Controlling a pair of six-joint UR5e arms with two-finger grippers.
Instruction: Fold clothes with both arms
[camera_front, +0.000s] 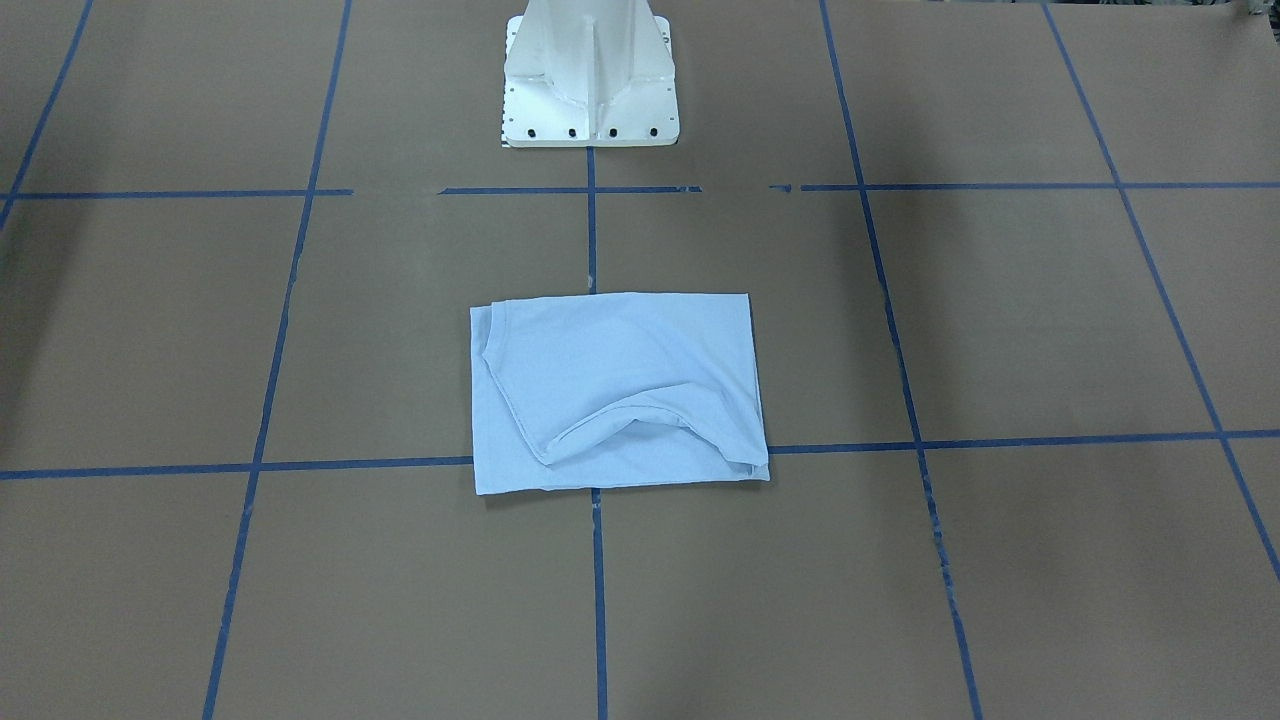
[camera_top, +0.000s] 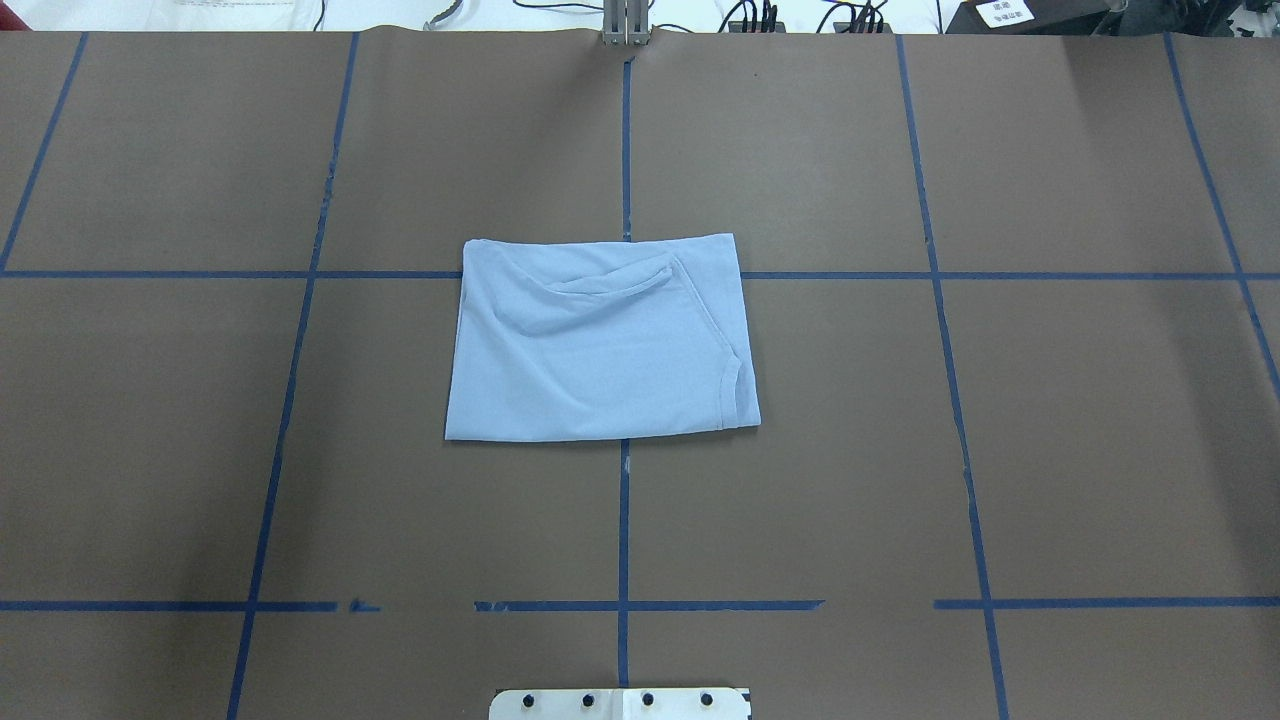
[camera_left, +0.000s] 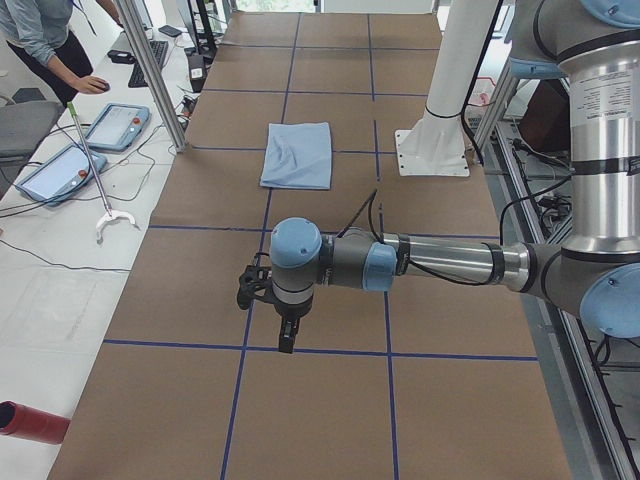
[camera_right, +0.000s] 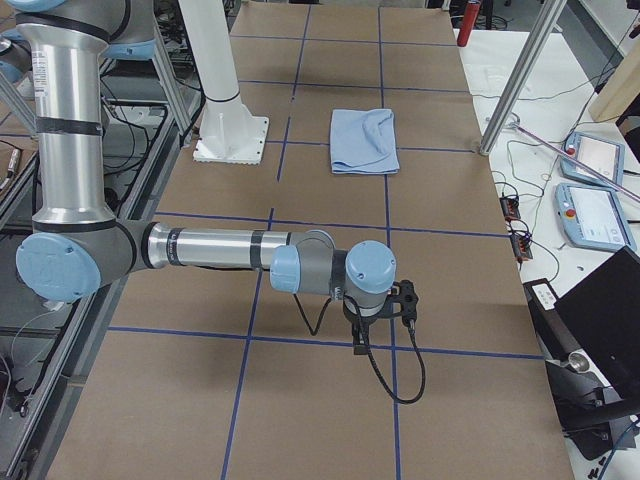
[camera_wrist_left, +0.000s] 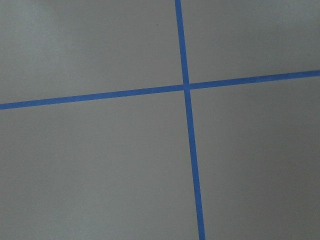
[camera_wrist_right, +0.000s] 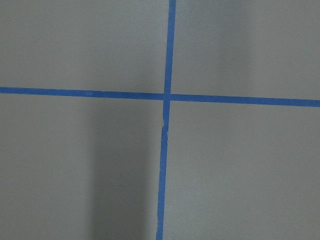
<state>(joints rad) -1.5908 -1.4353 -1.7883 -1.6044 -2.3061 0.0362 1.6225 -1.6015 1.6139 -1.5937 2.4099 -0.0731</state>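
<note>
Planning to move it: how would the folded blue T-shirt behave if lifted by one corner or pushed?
Probably floppy: the T-shirt shows soft creases, so a one-corner lift would likely unfold it. Pushed, its loose layers would likely bunch, not slide.
</note>
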